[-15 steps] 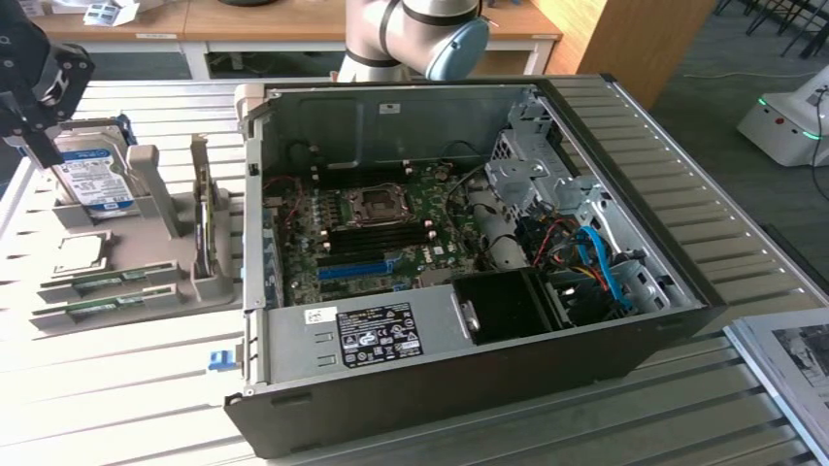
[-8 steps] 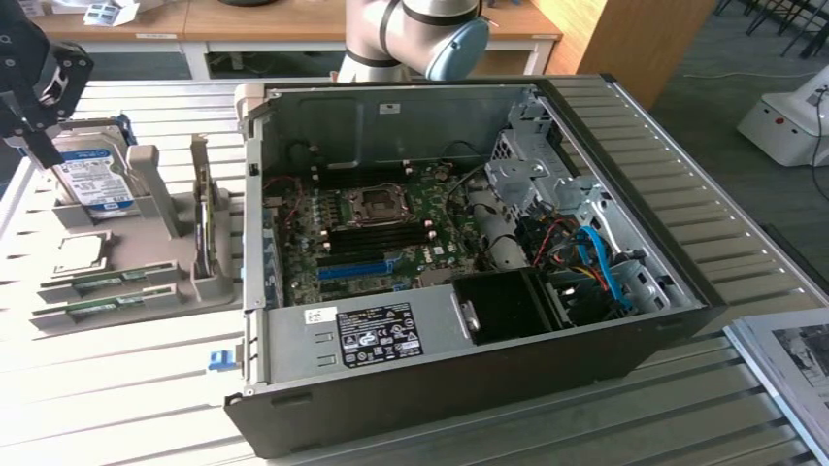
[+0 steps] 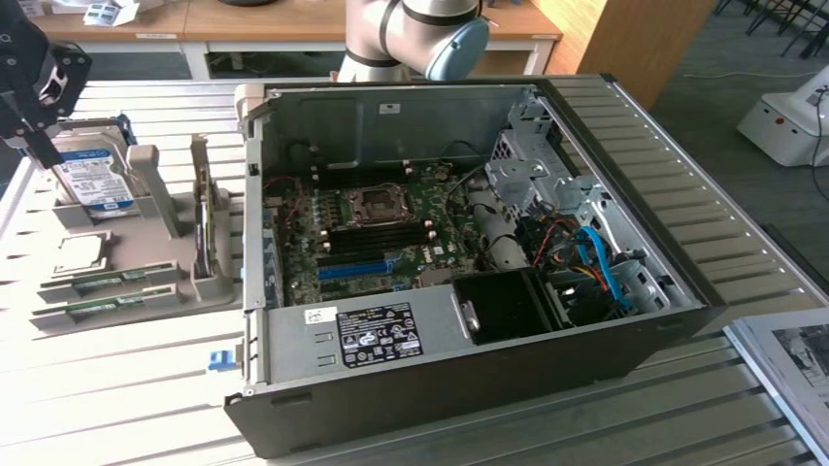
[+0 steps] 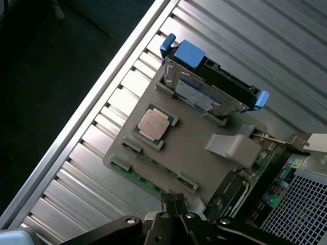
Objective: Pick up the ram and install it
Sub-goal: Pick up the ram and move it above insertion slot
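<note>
Table (image 3: 116,388): pale, slatted metal, lying under the jaws and everything else
Computer case (image 3: 518,379): a dark tower lying on its side with the side panel off, well apart from the jaws, toward the exterior view's right
Robot arm (image 3: 408,39): a grey jointed segment with a light blue cap, behind the case and well away from the jaws
Motherboard (image 3: 376,233): green, flat on the floor of the case, with a square processor socket in the middle, far from the jaws
Holder (image 4: 194,148): a grey moulded block on the table beside the case (it carries the loose parts), lying below the jaws
Hard drive (image 4: 204,92): silver with a blue and white label, propped in blue rails at the side of the holder farthest from the jaws
Gripper (image 4: 172,200): dark fingers hanging over the edge of the holder, jaws together with nothing seen between them
Ram (image 4: 140,179): a long thin green stick lying in the outermost groove of the holder, the part nearest the jaws, one end well below the fingertips, with a clear gap between
Second stick (image 4: 156,162): another green strip in the next groove, just beside the ram and one step farther from the jaws
Processor chip (image 4: 153,124): a small silver square in a recess, between the sticks and the hard drive
</note>
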You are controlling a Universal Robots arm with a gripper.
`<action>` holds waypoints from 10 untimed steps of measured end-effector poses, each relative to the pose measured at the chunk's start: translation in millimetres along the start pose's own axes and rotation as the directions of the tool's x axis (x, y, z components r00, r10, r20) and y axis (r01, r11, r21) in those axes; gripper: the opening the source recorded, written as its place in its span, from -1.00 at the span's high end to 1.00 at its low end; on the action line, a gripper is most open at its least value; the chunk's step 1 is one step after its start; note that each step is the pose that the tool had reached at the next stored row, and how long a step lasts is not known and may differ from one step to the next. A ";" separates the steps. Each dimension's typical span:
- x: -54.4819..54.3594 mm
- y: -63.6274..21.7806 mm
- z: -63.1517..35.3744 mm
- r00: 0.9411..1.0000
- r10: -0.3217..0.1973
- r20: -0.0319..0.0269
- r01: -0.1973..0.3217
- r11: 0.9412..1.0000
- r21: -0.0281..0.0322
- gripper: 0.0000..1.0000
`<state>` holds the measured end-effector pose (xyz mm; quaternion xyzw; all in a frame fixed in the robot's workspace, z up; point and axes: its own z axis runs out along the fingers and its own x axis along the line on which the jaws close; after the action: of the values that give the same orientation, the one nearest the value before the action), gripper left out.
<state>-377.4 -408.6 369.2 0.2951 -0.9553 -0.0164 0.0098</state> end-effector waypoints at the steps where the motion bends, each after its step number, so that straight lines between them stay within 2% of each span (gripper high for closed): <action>1: 0.0 0.0 0.0 1.000 -0.009 0.000 0.009 1.000 0.000 0.80; 10: 0.0 0.0 0.0 0.996 -0.094 -0.005 0.094 0.996 0.003 0.80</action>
<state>-377.4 -408.6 369.2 0.3399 -0.9403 -0.0148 0.0108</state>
